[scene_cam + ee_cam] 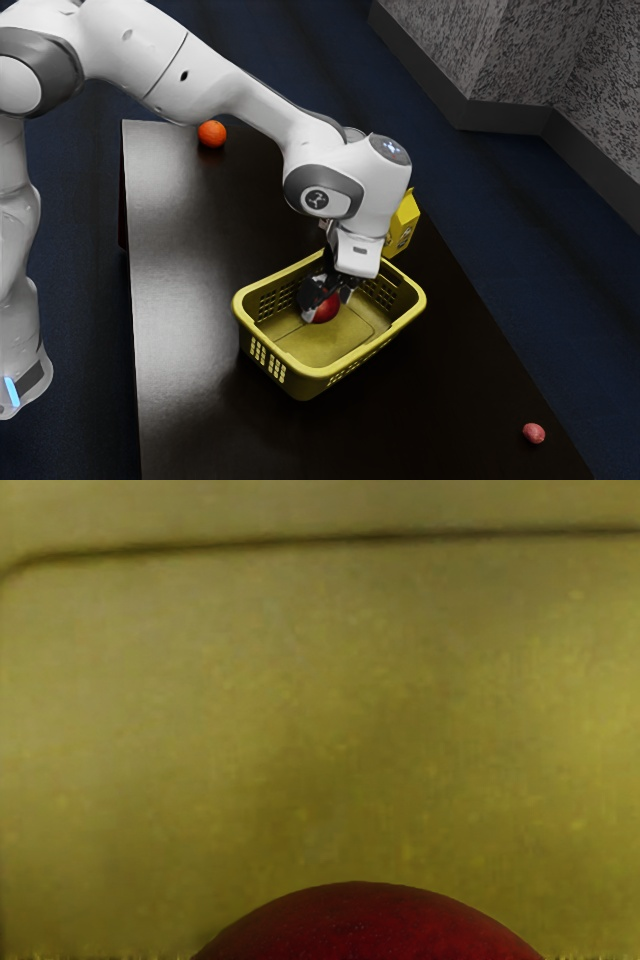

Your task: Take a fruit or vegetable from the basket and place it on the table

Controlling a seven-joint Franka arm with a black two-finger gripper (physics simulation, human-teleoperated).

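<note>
The desk (190, 300) ran beneath the whole setting, giving the basket a flat footing and leaving bare dark surface around it where a fruit could be set down. Over it the white arm (230, 90) reached in from the exterior view's upper left, bent so that its hand pointed down through the basket's open top, which avoided coming at the fruit through a wall.

The yellow basket (312, 374) stood upright, its raised walls suited to keeping round things from rolling off. The black tool (328, 292) was low inside it, right at the red fruit (325, 309); how far open it was, and whether it had hold of the fruit, I could not tell. Beyond the basket, near the desk's far edge, stood a yellow carton (402, 225), out of the way of a straight lift.

The red fruit, likely an apple, was still to be brought out: it was down in the basket, close to the yellow floor in the wrist view. A centred grip would probably suit its round sides best, since an off-centre squeeze could roll it away. The orange fruit (212, 134) and the small pink thing (534, 433) lay on the desk, well apart from the basket, so neither crowded the work.
</note>
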